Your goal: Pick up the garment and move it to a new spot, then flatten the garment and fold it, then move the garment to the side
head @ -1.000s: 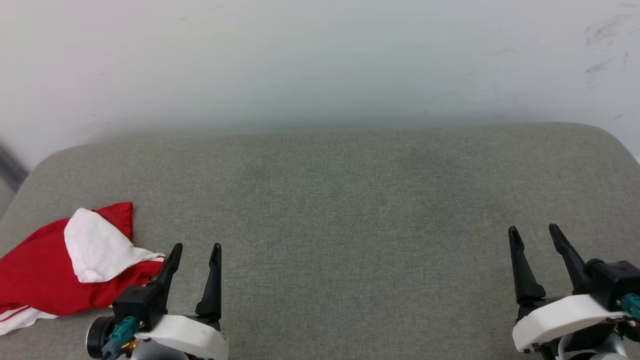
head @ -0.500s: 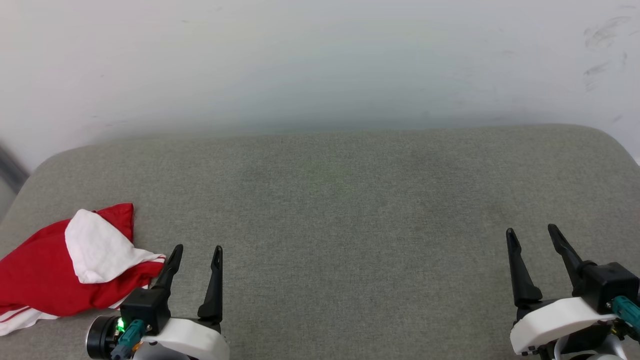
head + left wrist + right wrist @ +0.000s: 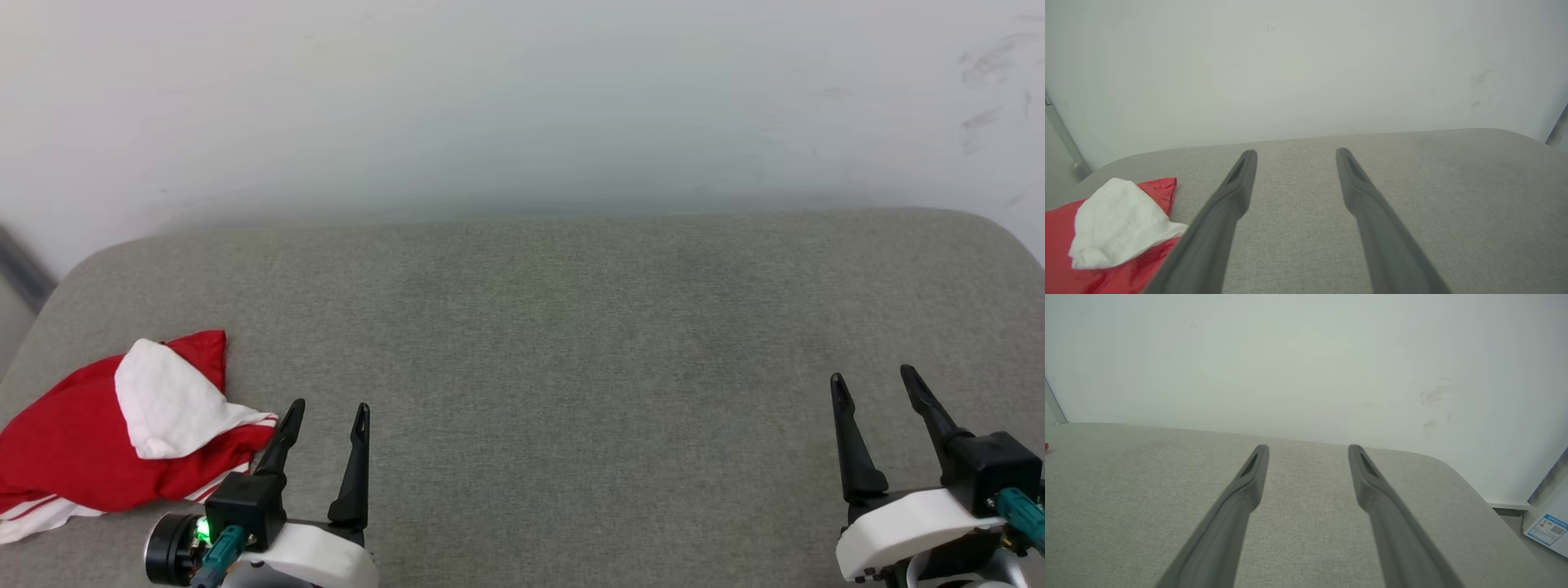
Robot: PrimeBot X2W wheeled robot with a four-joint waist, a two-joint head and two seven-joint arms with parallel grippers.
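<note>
Resting at the near edge of the head view, the left gripper [image 3: 331, 404] sits at the lower left and the right gripper [image 3: 871, 374] at the lower right, each on a white wrist shell with its two dark fingers pointing away from the robot. A small green light [image 3: 200, 532] glows on the left wrist's black housing. Both pairs of fingers are spread apart with nothing between them. The left wrist view shows the left gripper [image 3: 1296, 152] with bare fabric in its gap, and the right wrist view shows the same for the right gripper [image 3: 1309, 447].

Just beside the left gripper, on its outer side, the garment [image 3: 73, 457] lies crumpled near the front left corner of the grey padded surface [image 3: 571, 327]. It is a red heap with a white sleeve [image 3: 167, 400] folded over the top and red-and-white striped trim showing along its lower edge. In the left wrist view the garment [image 3: 1057, 253] lies left of the left finger; the finger is not touching the cloth. The right gripper is well apart from it, on the opposite side of the surface.

Beyond the grippers the padded surface stretches to a rounded far edge. Behind it rises a pale wall [image 3: 522, 98] with dark scuff marks [image 3: 988, 53] toward the upper right. In the right wrist view a white box with a blue label [image 3: 1549, 528] stands off the surface's right corner.
</note>
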